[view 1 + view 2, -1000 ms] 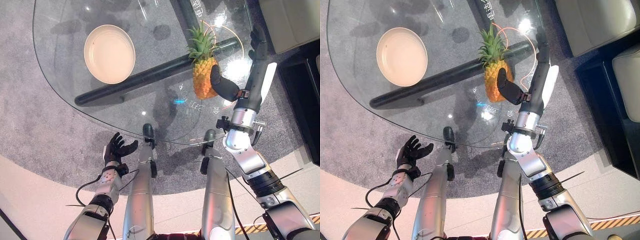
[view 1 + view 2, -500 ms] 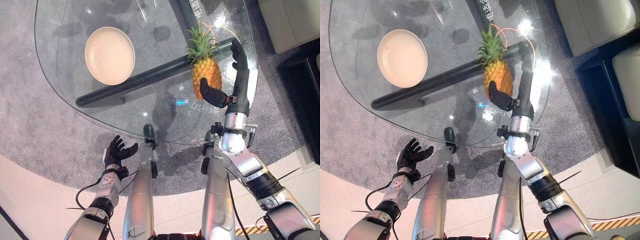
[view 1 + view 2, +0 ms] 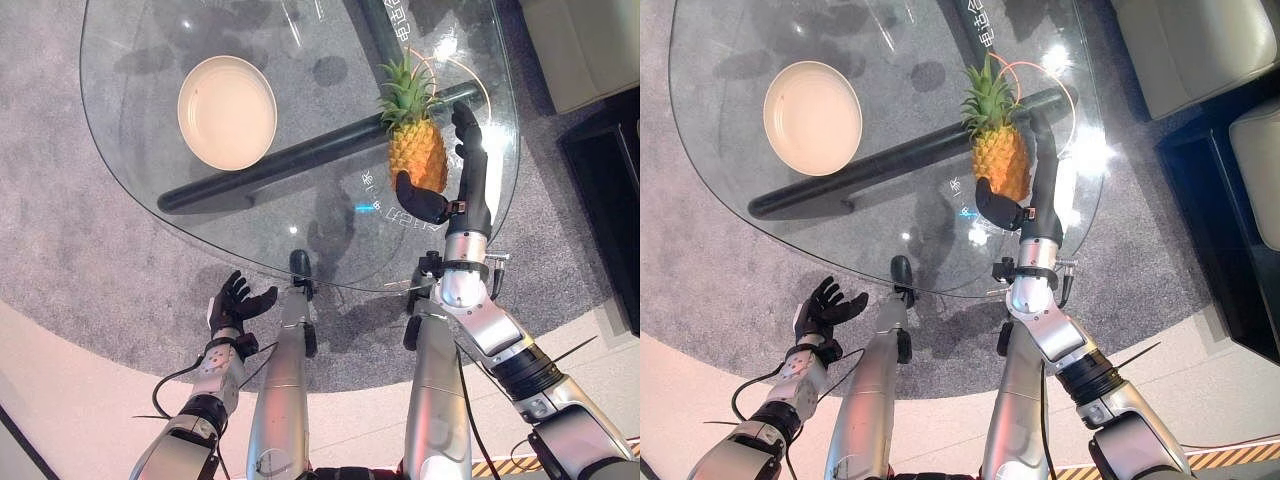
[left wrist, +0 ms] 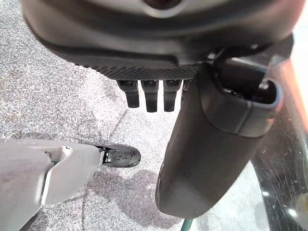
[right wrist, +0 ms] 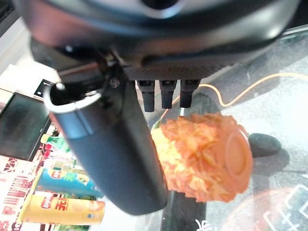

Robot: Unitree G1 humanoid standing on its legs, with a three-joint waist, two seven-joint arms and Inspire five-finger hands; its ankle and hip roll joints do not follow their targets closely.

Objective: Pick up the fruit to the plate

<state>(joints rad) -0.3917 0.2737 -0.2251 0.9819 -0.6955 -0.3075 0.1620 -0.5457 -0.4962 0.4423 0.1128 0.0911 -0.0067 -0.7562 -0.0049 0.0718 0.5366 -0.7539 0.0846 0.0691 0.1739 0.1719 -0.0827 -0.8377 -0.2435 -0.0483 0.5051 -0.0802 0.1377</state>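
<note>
A pineapple [image 3: 416, 155] with a green crown lies on the round glass table [image 3: 330, 235], right of centre. A cream plate [image 3: 227, 111] sits bare on the table's far left. My right hand [image 3: 467, 180] is open beside the pineapple: straight fingers [image 3: 463, 125] run along its right side and the thumb [image 3: 420, 202] crosses under its base. The right wrist view shows the pineapple [image 5: 202, 154] close past the thumb [image 5: 115, 159], base end toward the camera. My left hand [image 3: 237, 303] hangs open below the table's near edge, holding nothing.
A dark bar [image 3: 290, 160] runs under the glass from the plate side to the pineapple. An orange cable [image 3: 470, 80] loops behind the fruit. A pale sofa [image 3: 580, 40] and a dark cabinet [image 3: 610, 180] stand to the right. Grey carpet surrounds the table.
My right hand has swung in from the right and now hovers beside the pineapple, thumb under its base. The view has shifted slightly. The left hand stays low.
</note>
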